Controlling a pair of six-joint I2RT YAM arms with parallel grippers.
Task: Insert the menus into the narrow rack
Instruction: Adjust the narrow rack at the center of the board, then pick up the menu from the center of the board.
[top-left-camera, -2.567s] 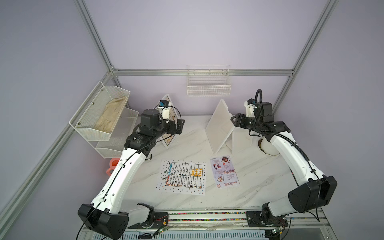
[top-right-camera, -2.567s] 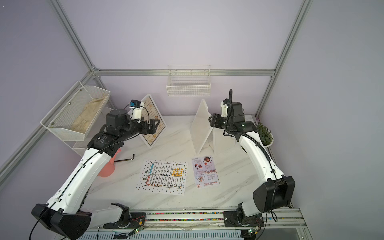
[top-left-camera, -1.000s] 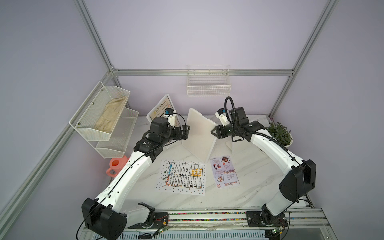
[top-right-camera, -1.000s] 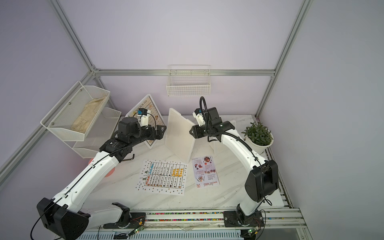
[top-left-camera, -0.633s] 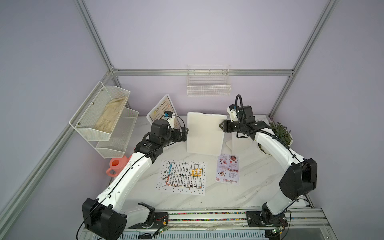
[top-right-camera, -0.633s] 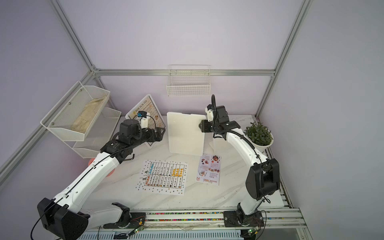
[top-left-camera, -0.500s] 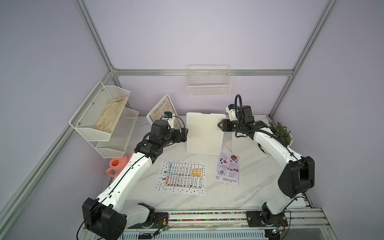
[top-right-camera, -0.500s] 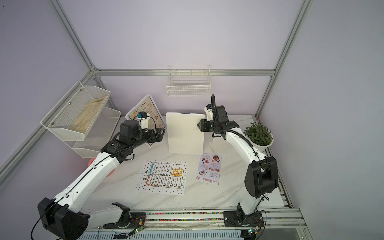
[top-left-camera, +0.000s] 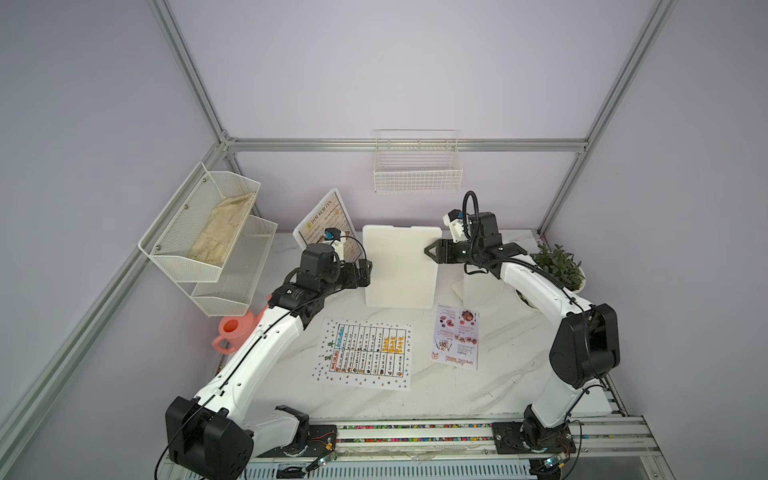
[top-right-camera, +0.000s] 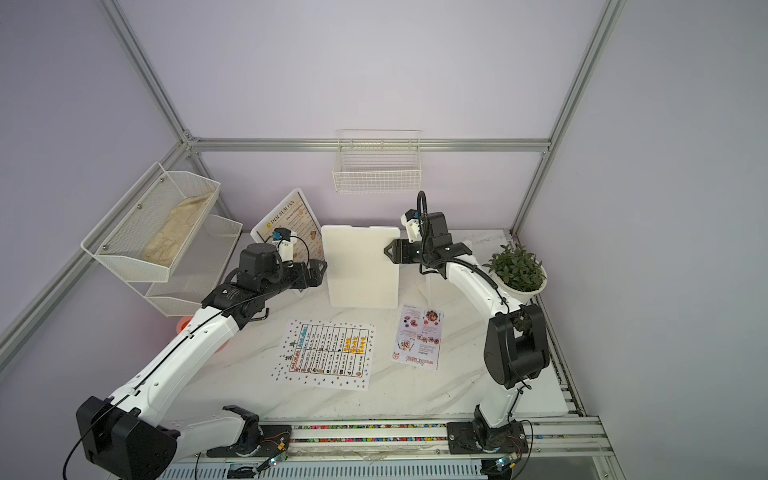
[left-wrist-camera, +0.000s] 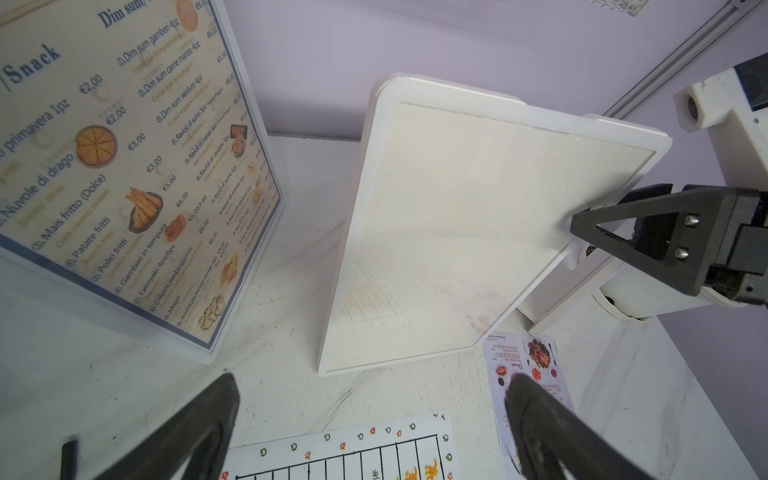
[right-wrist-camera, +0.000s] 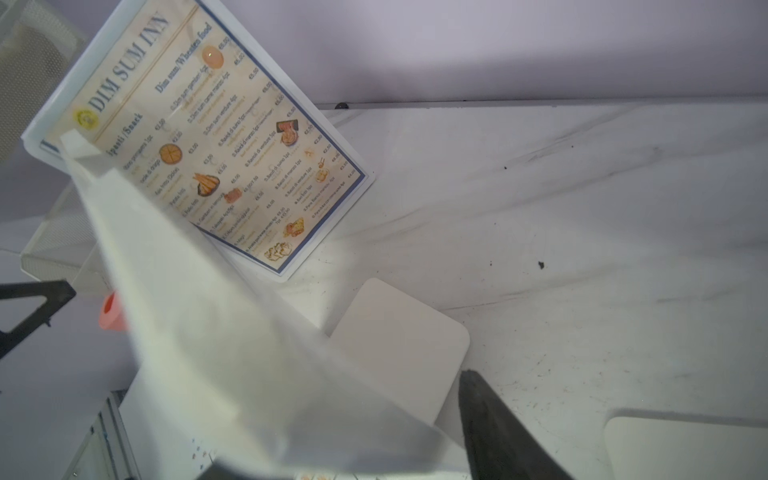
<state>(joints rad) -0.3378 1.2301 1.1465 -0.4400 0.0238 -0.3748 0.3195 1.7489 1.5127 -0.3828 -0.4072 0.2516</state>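
Marble tabletop in lilac-walled frame; left jaws gape empty, right jaws straddle the white stand (grip unclear).

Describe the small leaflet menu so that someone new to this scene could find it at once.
Start at the marble table and find the upright white stand in the middle. The small leaflet menu lies flat in front of the stand's right corner. Unlike the wider grid menu beside it, it is narrow, pale and shows food photos.

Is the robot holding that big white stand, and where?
The right gripper is at the white stand's side edge, its jaws either side of it, but whether they grip cannot be told. The left gripper is open and holds nothing.
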